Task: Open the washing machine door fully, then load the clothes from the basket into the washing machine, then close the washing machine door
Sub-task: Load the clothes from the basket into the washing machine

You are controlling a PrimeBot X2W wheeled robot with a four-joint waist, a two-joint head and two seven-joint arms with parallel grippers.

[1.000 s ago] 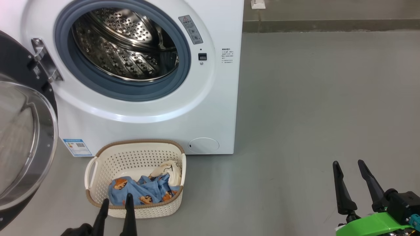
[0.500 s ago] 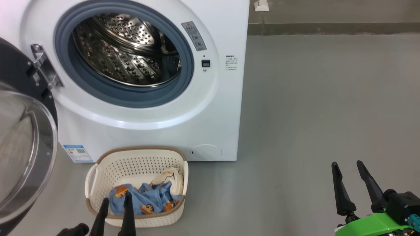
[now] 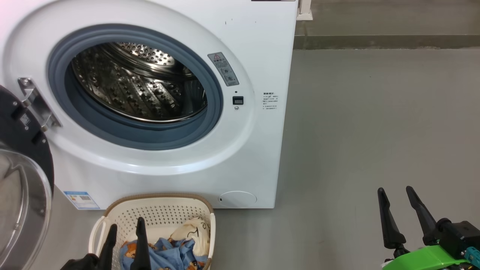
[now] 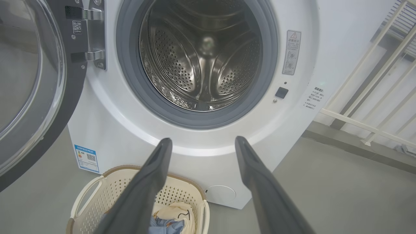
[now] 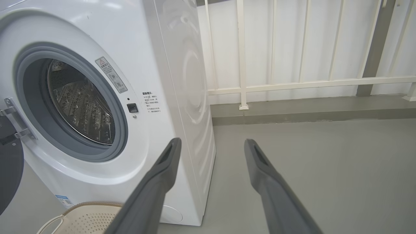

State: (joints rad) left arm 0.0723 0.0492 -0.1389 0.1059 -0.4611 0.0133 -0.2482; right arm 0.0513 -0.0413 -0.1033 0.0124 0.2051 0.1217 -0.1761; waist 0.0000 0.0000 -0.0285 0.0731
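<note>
The white washing machine (image 3: 258, 150) fills the upper left of the head view, its steel drum (image 3: 138, 86) bare inside the grey-blue gasket. The washing machine door (image 3: 20, 195) hangs swung wide open at the left edge, glass bowl facing out. On the floor in front stands the cream basket (image 3: 165, 210), holding light-blue printed clothes (image 3: 170, 257) and a cream garment (image 3: 197, 232). My left gripper (image 3: 125, 225) hovers open over the basket's near left side, nothing between its fingers. My right gripper (image 3: 393, 189) stands open and empty, far right over bare floor.
Grey floor stretches to the right of the machine. A white railing (image 5: 292, 84) and a low kerb (image 5: 308, 113) run along the back. The open door (image 4: 29, 81) takes up the space left of the basket (image 4: 110, 191).
I have rolled closer to the machine, so machine and basket sit lower in the picture. The left gripper reaches slightly farther over the basket. The right gripper has barely shifted.
</note>
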